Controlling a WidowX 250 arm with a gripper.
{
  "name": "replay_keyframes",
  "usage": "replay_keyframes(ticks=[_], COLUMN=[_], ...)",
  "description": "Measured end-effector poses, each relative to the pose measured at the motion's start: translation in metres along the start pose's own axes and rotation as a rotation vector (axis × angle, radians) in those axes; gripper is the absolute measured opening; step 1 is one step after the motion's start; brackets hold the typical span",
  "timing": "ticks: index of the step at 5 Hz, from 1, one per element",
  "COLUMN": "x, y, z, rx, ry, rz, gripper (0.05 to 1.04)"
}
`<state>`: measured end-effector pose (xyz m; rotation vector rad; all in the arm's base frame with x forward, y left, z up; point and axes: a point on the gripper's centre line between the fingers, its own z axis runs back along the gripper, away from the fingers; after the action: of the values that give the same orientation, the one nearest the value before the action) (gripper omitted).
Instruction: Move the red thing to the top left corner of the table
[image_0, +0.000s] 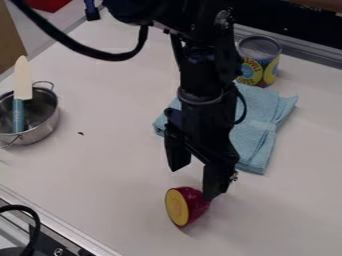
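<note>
In the camera view, the black two-finger gripper (194, 183) hangs over the near middle of the pale, smooth table (100, 165), its fingers spread apart with nothing between them. The red thing (195, 204), a rounded, glossy dark-red piece with a flat yellow cut face turned left, lies just below, by the right-hand fingertip; whether they touch I cannot tell. Folded light-blue cloth (255, 145) lies to the right and farther back. The piece looks light and fairly stiff, probably a toy, so crushing seems a small worry; slipping is likelier, since the shiny dome curves away and could squirt out of a shallow pinch. Best to take it low at its widest part, one finger against the flat face, the other behind the dome.
</note>
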<state>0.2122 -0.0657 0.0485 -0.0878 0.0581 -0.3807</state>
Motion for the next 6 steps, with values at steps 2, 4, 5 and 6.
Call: replay_keyframes(ticks=[2,4,5,6], x=[-0.004,-0.014,-0.014,-0.013], y=[0.002,-0.001,0.000,-0.002], z=[-0.013,-0.035,-0.040,-0.040], rx=[0.025,0.055,0.059,0.046], ry=[0.062,0.084,0.087,0.085], rz=[-0.007,-0.018,-0.033,-0.047], gripper=[0.999,0.999,0.955,0.764])
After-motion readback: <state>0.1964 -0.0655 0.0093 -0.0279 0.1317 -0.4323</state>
